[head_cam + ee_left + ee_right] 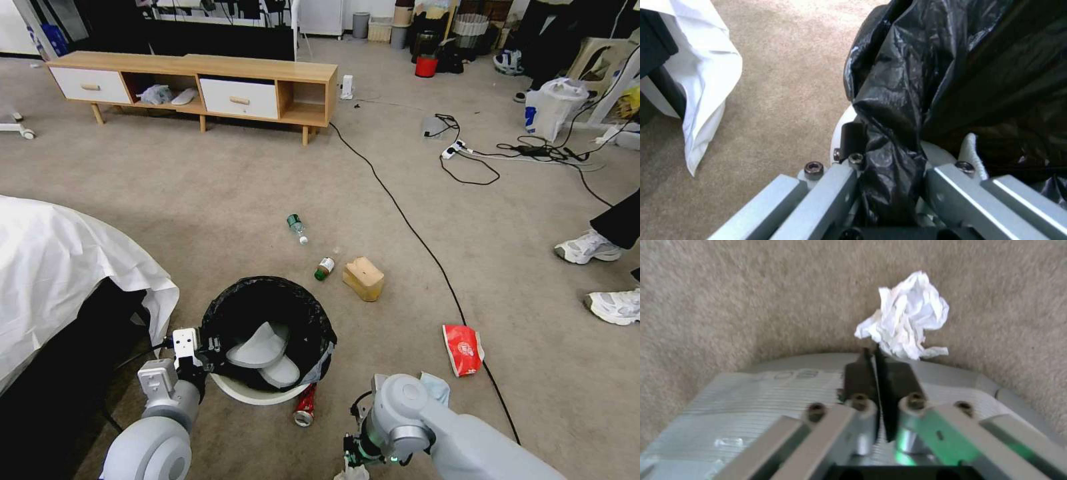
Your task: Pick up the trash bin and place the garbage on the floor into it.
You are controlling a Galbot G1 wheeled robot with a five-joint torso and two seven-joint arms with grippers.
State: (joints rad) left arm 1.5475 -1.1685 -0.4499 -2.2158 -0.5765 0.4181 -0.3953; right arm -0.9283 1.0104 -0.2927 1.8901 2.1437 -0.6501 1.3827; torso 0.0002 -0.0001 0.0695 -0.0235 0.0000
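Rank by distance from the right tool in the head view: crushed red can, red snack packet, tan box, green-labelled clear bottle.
From the right tool:
1. Crushed red can, beside the trash bin.
2. Red snack packet, to the right, on a cable.
3. Tan box, ahead.
4. Green-labelled clear bottle, farthest.

Head view: high, angled forward and down over the floor (220, 200), both arms at near edge. Left wrist view: along left gripper (889, 186), very close on the trash bin (951, 66) rim, shared with head view. Right wrist view: along right gripper (880, 373), close above carpet.
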